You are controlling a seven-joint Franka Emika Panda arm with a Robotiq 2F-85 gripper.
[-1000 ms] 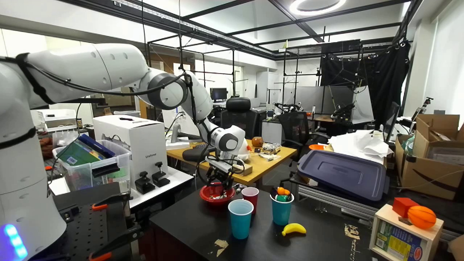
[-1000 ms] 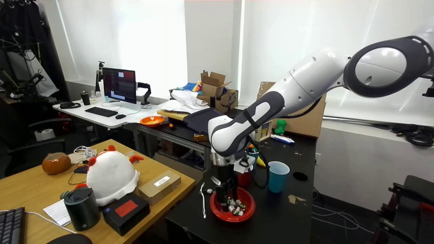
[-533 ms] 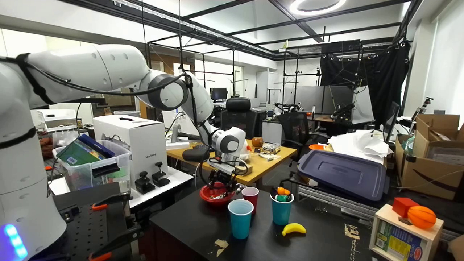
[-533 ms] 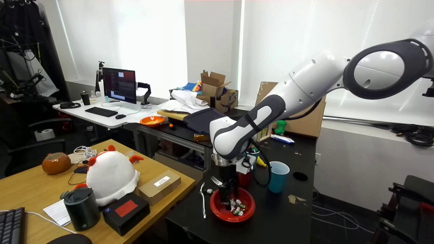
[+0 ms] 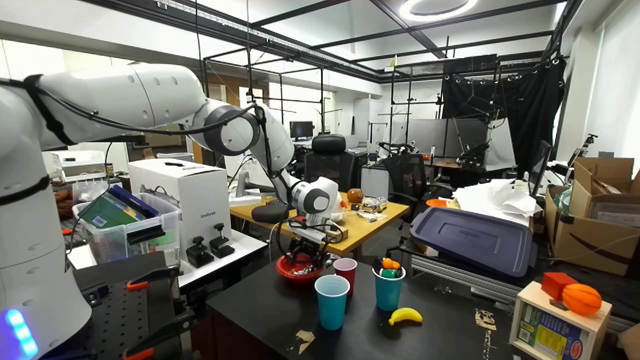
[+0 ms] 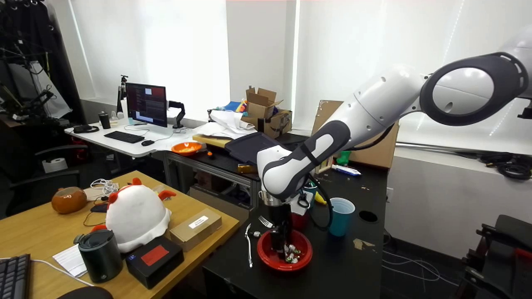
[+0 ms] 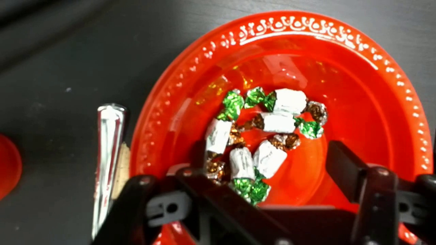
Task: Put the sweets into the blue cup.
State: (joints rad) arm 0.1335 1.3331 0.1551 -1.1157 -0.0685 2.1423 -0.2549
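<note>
Sweets [image 7: 277, 122] in white, green and brown wrappers lie in a loose cluster inside the red bowl [image 7: 378, 109], leftmost of the tableware along the black worktop [image 5: 270, 312] in an exterior view. The tool [image 7: 270, 160] reaches down into that bowl, its fingers [image 7: 347, 172] spread wide, sweets showing between them and nothing gripped; how near the tips are to the bowl's floor I cannot tell. One finger crowds the cluster far more than the other, so closing may shove the sweets before it catches any, or pinch only a twisted wrapper end that slips out on the way. A clumped grasp could shed a sweet in transit, and reaching too deep might skid the bowl. Further right stands the blue cup [image 5: 332, 304], upright and the likelier goal; arriving too low would hit its rim and perhaps topple it, and an off-centre release would spill outside. Behind its right edge in that view, the red cup [image 5: 352, 278] could be clipped by a low swing or the hanging cable [image 6: 331, 212]. Right again, a second blue cup [image 5: 387, 295] already holds an orange object [image 5: 391, 264], so choosing it by mistake could leave sweets rolling off the top, towards the banana [image 5: 406, 315] beside it
</note>
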